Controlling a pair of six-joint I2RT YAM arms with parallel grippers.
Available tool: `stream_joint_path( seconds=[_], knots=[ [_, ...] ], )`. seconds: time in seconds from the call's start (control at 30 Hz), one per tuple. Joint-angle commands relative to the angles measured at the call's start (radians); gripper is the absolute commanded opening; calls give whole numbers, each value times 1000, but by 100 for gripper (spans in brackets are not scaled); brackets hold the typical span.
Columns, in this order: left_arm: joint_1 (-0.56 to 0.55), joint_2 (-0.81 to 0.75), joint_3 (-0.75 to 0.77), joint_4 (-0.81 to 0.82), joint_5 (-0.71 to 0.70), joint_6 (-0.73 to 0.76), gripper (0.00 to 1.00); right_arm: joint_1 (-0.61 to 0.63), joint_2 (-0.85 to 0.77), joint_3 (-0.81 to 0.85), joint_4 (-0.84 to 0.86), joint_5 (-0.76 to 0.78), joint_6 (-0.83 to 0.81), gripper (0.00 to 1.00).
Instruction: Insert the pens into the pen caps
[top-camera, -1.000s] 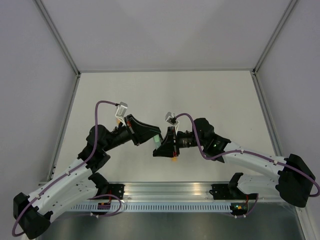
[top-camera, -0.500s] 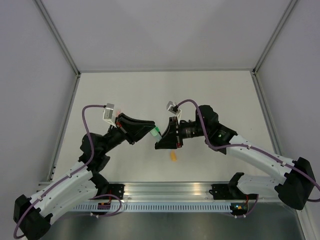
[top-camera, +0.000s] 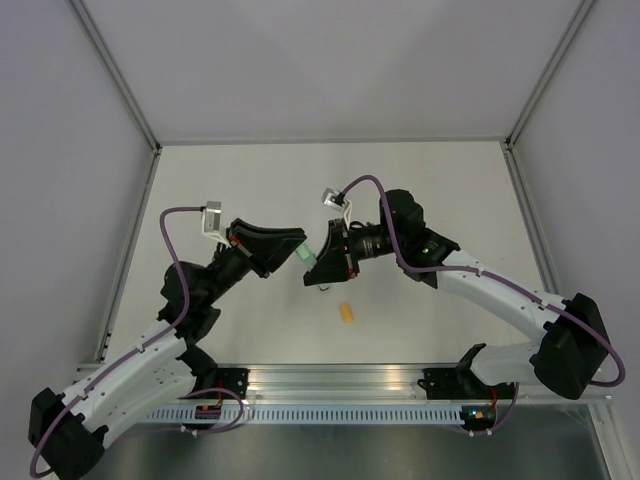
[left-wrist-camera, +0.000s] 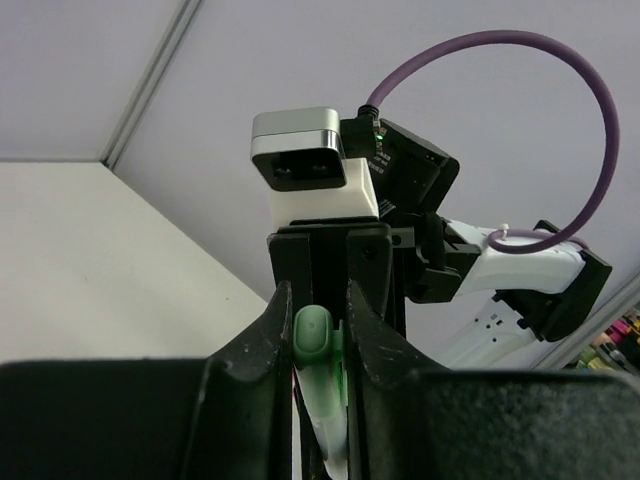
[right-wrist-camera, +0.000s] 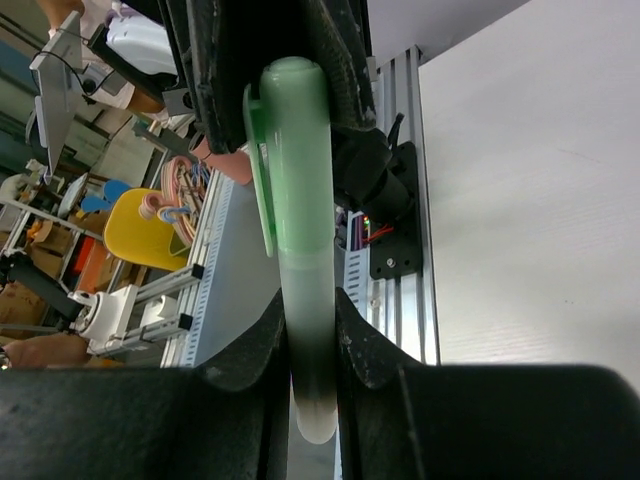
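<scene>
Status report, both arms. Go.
Left gripper shut on green cap. Right gripper shut on green pen, cap on its end. Orange piece on table, clear of both.

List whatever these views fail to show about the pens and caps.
- Green pen: top view, the left gripper and right gripper cover nearly all of it.
- Green cap: right wrist view, its seam with the barrel is blurred, so seating is unclear.
- Orange piece: top view, too small to call pen or cap; outside both wrist views.
- Other pen on the table: top view, the right gripper hides all but its end.
</scene>
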Motion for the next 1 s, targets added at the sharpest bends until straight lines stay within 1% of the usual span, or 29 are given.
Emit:
stream_joint_path(
  seconds=[0.0,0.03,0.07,0.1,0.13,0.17,0.2,0.23,0.27,0.3,0.33,0.37,0.4,0.43,0.47,0.53,0.6,0.67,0.73,0.77,0.8,0.83,0.87,0.97],
  knots=[
    [-63,20,32,-388,227,98,21,-37,3,99,297,209,37,0],
    [-61,11,72,-507,180,115,31,-38,-7,77,268,201,10,0],
    [-61,9,118,-584,122,173,39,-38,-16,62,195,195,-24,0],
    [-61,15,227,-662,-9,204,40,-38,-25,36,170,194,-82,0],
    [-60,23,285,-807,-74,227,44,-38,-46,-37,156,197,-108,0],
    [-60,47,388,-859,-133,271,61,-43,-54,-68,89,215,-144,0],
    [-60,61,431,-900,-217,290,71,-44,-56,-114,63,255,-171,0],
    [-58,75,474,-934,-249,304,79,-44,-48,-128,53,282,-169,0],
    [-58,89,508,-985,-279,322,91,-49,-40,-137,35,280,-167,0],
    [-58,116,563,-1003,-340,328,98,-58,-42,-166,29,293,-164,0],
    [-58,127,583,-1022,-374,327,100,-63,-48,-179,20,322,-162,0],
    [-58,135,596,-1032,-420,327,100,-70,-56,-188,-20,385,-170,0],
    [-60,146,593,-1030,-434,331,100,-84,-62,-190,-55,423,-179,0],
    [-58,152,585,-1023,-441,335,100,-92,-59,-184,-138,468,-194,0],
    [-60,162,562,-1011,-464,341,100,-94,-53,-176,-175,579,-204,0],
    [-58,190,530,-999,-515,333,100,-95,-19,-151,-281,695,-213,0],
    [-57,202,452,-935,-579,330,100,-95,36,-141,-312,788,-218,0],
    [-57,219,369,-889,-628,330,100,-95,79,-131,-339,830,-208,0],
    [-49,233,322,-832,-653,333,100,-95,139,-119,-349,873,-204,2],
    [-47,232,267,-807,-664,335,99,-95,156,-113,-349,885,-199,3],
    [-47,227,234,-772,-661,336,99,-95,189,-105,-343,893,-196,4],
    [-47,213,199,-684,-652,348,100,-95,202,-104,-318,890,-195,6],
    [-47,212,158,-656,-617,353,100,-95,214,-102,-303,889,-193,6],
    [-49,216,162,-658,-575,376,99,-95,268,-85,-257,899,-166,9]
  ],
)
